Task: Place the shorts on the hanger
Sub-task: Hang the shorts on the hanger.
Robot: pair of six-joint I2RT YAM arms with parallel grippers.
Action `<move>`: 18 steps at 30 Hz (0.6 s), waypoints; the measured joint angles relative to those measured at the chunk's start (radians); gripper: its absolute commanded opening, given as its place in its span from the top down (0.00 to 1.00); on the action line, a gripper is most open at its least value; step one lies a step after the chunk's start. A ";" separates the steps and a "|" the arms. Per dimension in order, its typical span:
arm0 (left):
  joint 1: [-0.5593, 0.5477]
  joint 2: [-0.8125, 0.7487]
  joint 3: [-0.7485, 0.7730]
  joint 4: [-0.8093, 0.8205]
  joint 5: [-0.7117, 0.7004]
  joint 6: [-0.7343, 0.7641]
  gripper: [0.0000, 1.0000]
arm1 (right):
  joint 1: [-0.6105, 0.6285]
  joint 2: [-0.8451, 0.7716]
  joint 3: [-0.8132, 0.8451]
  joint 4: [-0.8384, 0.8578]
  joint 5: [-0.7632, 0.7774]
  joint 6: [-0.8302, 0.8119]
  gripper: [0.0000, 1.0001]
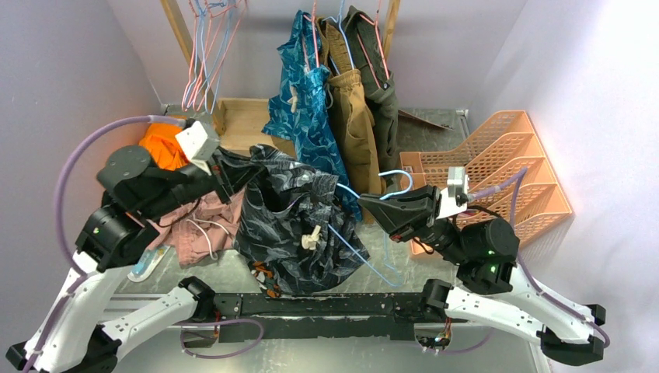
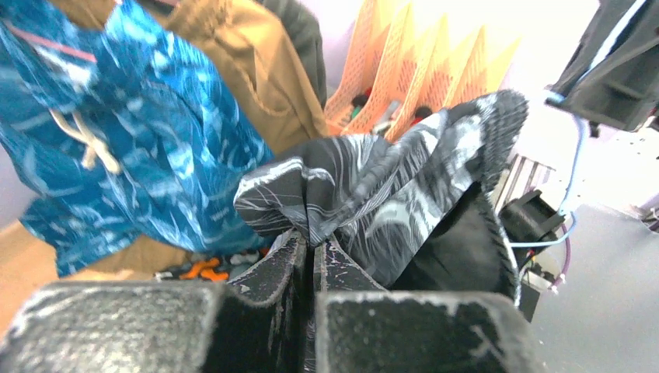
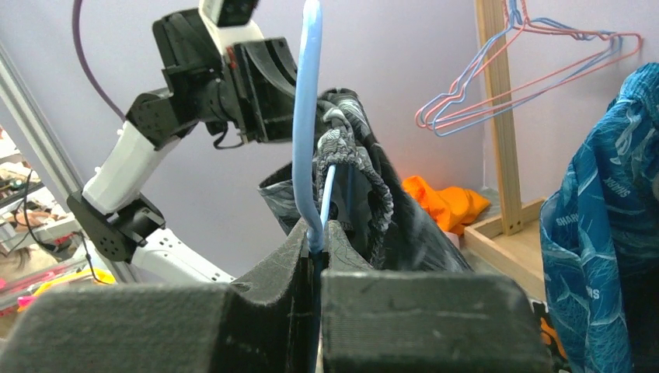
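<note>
The shorts (image 1: 291,225), dark with a grey streaky print and a cream drawstring, hang in mid-air between the two arms. My left gripper (image 1: 247,172) is shut on their upper left edge; in the left wrist view the printed fabric (image 2: 373,194) is pinched between the fingers (image 2: 312,242). My right gripper (image 1: 371,207) is shut on the light-blue wire hanger (image 1: 373,233). In the right wrist view the hanger (image 3: 305,132) rises from the jaws (image 3: 317,233), and the shorts' waistband (image 3: 350,155) is draped on its wire.
Teal patterned shorts (image 1: 307,109), tan and dark green garments hang on the rack behind. Pink and blue wire hangers (image 1: 206,54) hang at the back left. An orange file rack (image 1: 505,179) stands on the right. Pink and orange clothes (image 1: 194,225) lie under the left arm.
</note>
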 measured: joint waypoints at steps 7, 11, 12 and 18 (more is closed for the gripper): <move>0.000 -0.008 0.110 0.005 0.066 0.008 0.93 | 0.000 0.017 0.031 -0.047 -0.052 -0.012 1.00; 0.000 0.013 0.140 0.023 0.136 -0.004 0.93 | 0.000 0.047 0.034 -0.044 -0.091 -0.012 1.00; 0.000 0.023 0.146 0.029 0.158 -0.013 0.93 | 0.000 0.053 0.034 -0.040 -0.097 -0.011 1.00; 0.000 0.078 0.149 0.079 0.253 -0.062 0.93 | 0.000 0.066 0.016 0.029 -0.112 -0.001 1.00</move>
